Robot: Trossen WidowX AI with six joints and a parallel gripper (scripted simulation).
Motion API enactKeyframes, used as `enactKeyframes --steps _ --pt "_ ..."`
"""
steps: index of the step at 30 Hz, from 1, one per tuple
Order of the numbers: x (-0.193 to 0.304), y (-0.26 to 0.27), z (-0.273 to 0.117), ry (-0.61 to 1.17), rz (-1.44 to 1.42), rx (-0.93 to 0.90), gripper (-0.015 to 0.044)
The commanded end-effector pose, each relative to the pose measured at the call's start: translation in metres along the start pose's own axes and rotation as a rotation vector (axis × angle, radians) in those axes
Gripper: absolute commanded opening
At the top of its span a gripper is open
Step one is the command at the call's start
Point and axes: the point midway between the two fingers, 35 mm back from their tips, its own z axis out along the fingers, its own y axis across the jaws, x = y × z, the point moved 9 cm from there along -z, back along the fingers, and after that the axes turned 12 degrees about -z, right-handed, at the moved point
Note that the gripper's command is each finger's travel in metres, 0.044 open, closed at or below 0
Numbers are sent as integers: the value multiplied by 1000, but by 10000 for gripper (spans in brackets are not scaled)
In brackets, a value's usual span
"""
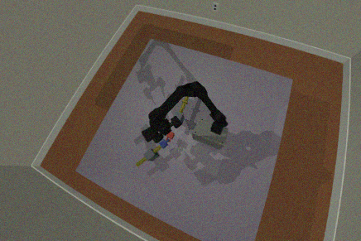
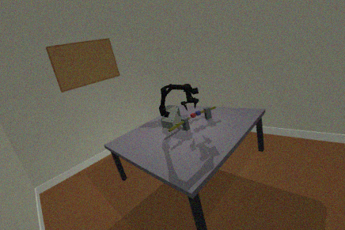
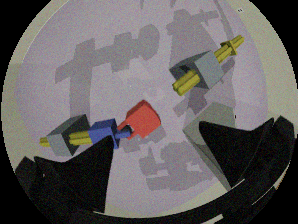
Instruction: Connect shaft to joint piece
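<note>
Two yellow shafts (image 3: 80, 138) (image 3: 186, 82) passing through separate gray blocks (image 3: 68, 135) (image 3: 208, 69), a red joint piece (image 1: 170, 136) (image 2: 193, 115) (image 3: 143, 120) hinging on a blue end piece (image 1: 164, 143) (image 2: 198, 113) (image 3: 103, 132) between the blocks, the black gripper (image 2: 190, 107) (image 3: 157, 133) hovering above the table (image 1: 232, 93) (image 2: 158, 148), its fingers standing wide apart, gripping nothing.

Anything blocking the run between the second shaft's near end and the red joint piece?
Nothing visible does: in the wrist view only a gap separates the yellow shaft from the red piece. The end effector's fingers stand apart, off that line.

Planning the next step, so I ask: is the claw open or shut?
Open: its fingertips stand wide apart in the wrist view, nothing between them.
</note>
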Motion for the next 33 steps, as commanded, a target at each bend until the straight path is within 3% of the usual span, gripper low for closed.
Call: enactKeyframes --steps 1,14,24,33 --pt "-1 -5 -18 3 -144 -32 440" --pt "0 -19 -52 3 -538 -85 440" --pt "0 -19 -47 9 -503 -81 440" --pt "-16 -41 -33 81 -222 -166 440"
